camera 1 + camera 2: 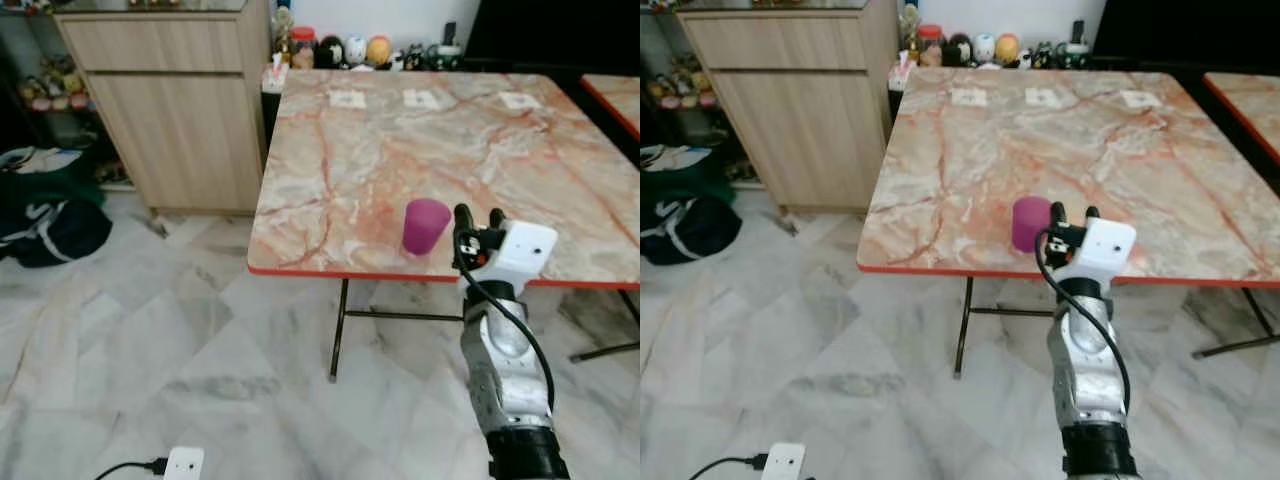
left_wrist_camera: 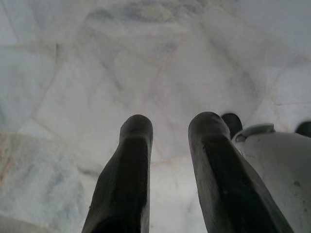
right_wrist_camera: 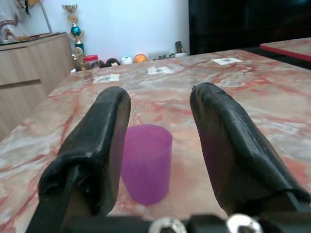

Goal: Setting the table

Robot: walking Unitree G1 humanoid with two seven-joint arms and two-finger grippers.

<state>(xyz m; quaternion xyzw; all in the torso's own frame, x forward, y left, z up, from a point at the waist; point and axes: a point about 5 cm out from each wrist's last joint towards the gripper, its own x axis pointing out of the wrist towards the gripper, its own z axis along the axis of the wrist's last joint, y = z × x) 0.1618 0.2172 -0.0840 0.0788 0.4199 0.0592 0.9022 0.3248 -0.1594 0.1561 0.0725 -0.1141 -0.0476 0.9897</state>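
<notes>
Cup (image 1: 426, 226) is what I am watching: purple, standing upright on the marble table (image 1: 400, 150) close to its near red edge, mouth up and apparently empty. I am holding the right gripper (image 1: 478, 222) just beside it, higher than its rim, fingers (image 3: 228, 145) spread wide with nothing between them; in the wrist view the cup is sitting a little ahead and toward one finger, not touching either. My guess is the cup is sitting near the edge as a place setting, within easy reach of a seat. The left gripper (image 2: 170, 160) is hanging idle over the pale tiled floor (image 1: 150, 330), fingers parted and empty. Three small paper squares (image 1: 421, 99) are lying in a row along the far side of the table
</notes>
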